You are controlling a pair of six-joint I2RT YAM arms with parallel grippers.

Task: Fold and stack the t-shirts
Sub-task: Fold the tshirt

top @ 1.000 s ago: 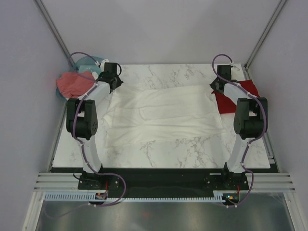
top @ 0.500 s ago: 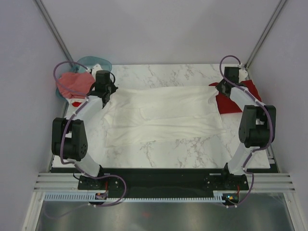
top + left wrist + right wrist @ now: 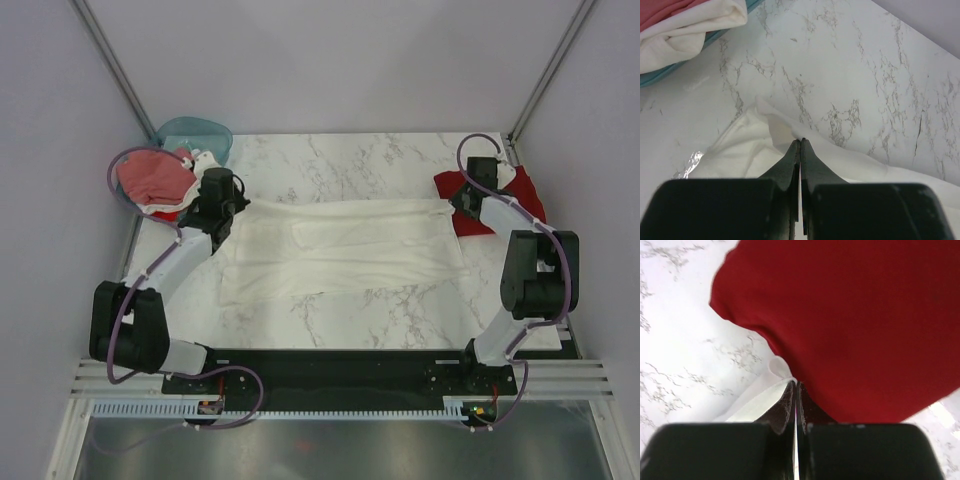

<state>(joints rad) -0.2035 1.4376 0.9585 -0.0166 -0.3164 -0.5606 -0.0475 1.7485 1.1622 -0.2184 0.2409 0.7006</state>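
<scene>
Beyond the left gripper [image 3: 800,142], a teal basket [image 3: 205,130] (seemingly full) holds tees [image 3: 150,178].

Leaves bare counter [image 3: 400,305] on the near side of the spread white t-shirt [image 3: 340,245] and in a strip beyond it. Meets the teal basket [image 3: 200,133] with its pinkish-red t-shirt [image 3: 150,178] at the far-left corner, the dark red t-shirt [image 3: 530,198] at the right edge, and the left arm [image 3: 175,258] and right arm [image 3: 530,270] at the sides.

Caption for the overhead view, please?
The left pincer and right pincer, each shut on a far corner of the white t-shirt, hold it spread across the table.
</scene>
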